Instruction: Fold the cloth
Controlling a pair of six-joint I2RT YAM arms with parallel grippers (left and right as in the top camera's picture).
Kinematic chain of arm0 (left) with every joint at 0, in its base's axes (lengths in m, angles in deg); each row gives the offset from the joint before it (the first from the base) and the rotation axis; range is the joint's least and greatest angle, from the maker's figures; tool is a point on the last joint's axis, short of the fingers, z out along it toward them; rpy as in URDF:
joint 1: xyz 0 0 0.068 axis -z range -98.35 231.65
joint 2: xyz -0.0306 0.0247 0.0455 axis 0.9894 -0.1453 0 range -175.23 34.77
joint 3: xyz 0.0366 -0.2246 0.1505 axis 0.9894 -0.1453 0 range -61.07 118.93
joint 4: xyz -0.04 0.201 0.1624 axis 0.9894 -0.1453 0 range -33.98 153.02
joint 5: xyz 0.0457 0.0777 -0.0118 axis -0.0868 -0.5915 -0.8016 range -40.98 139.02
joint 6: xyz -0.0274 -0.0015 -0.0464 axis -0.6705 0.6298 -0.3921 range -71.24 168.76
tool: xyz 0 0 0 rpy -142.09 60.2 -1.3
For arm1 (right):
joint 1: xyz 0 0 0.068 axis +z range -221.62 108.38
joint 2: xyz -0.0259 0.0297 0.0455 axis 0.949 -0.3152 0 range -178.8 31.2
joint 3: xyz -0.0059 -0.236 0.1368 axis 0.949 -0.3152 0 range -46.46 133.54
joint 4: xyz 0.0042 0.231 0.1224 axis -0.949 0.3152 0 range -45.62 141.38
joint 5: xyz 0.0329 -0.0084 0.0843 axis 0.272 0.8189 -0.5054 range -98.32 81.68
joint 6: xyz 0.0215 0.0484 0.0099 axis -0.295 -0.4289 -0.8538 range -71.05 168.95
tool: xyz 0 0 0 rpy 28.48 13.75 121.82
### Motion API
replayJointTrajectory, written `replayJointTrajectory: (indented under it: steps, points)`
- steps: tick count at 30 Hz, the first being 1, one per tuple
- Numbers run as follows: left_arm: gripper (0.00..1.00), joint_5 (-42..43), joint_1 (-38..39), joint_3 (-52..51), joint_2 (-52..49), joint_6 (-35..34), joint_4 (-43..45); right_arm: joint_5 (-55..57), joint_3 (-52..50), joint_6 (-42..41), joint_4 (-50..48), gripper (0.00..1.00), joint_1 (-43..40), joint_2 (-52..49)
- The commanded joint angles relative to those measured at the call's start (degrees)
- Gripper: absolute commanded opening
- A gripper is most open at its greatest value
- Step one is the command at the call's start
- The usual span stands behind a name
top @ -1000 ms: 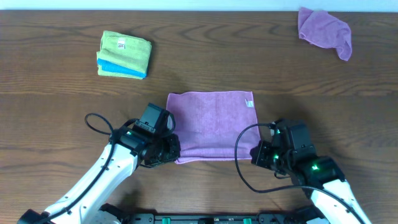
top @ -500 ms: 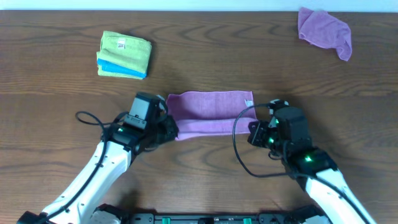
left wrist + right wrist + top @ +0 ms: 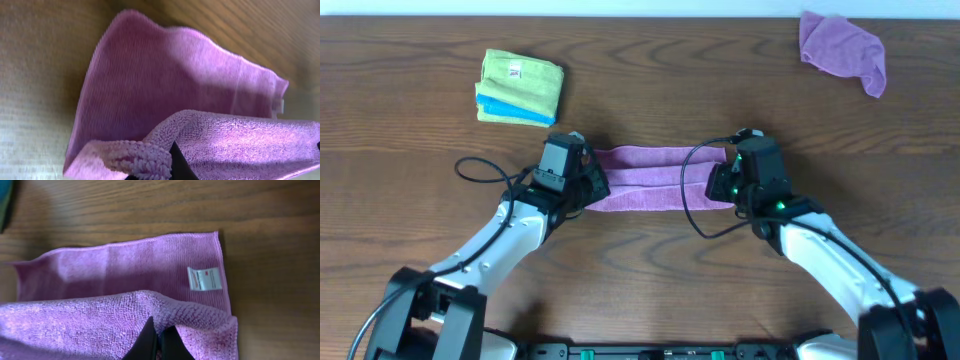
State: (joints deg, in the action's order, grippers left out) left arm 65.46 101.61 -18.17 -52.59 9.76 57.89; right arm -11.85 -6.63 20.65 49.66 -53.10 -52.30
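So the cloth (image 3: 655,178) sits in the middle of the table (image 3: 410,200), stretched left to right, with its near edge lifted over the back half that lies flat. The left gripper (image 3: 592,185) is at its left end and the right gripper (image 3: 720,183) at its right end, each pinching a near corner. A folded stack (image 3: 520,88) sits back left and a crumpled rag (image 3: 842,48) is in the far right corner, both well apart from the cloth.

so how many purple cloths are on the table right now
2. The half-folded cloth lies in the middle, its near edge lifted over it; a crumpled purple cloth sits at the far right corner. None seems hidden.
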Motion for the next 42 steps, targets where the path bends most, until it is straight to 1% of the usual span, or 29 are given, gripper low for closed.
replayJointTrajectory:
  steps: [1, 6, 10, 16, 27, 34, 40, 42]
  points:
    - [0.06, -5.73, -0.98, 0.52, -1.95, -0.02, 1.75, 5.68, 1.77, 2.29, -1.49, 0.02, -0.50, -3.43]
    - [0.06, -6.58, -0.98, 0.52, -4.83, 0.00, 5.22, 6.19, 1.79, 2.73, -4.70, 0.02, -0.50, -6.58]
    - [0.06, -7.04, -0.98, 0.52, -8.44, -0.02, 9.81, 7.26, 1.79, 3.61, -6.05, 0.02, -0.52, -8.15]
    - [0.06, -8.41, -0.98, 0.52, -11.21, 0.02, 13.35, 8.41, 1.79, 5.27, -6.36, 0.02, -0.50, -9.57]
    - [0.06, -11.15, -0.98, 0.52, -12.66, 0.48, 16.74, 10.16, 1.79, 5.25, -7.08, 0.02, -0.50, -10.58]
    - [0.06, -12.74, -0.98, 0.52, -12.68, 1.75, 20.81, 11.28, 1.79, 5.27, -10.49, 0.02, -0.50, -11.15]
    - [0.06, -15.61, -0.98, 0.52, -12.79, 1.90, 21.20, 11.28, 1.79, 5.25, -12.94, 0.02, -0.50, -14.08]
    - [0.06, -15.74, -0.98, 0.52, -13.73, 3.06, 22.58, 11.26, 1.79, 5.25, -13.16, 0.01, -0.48, -14.78]
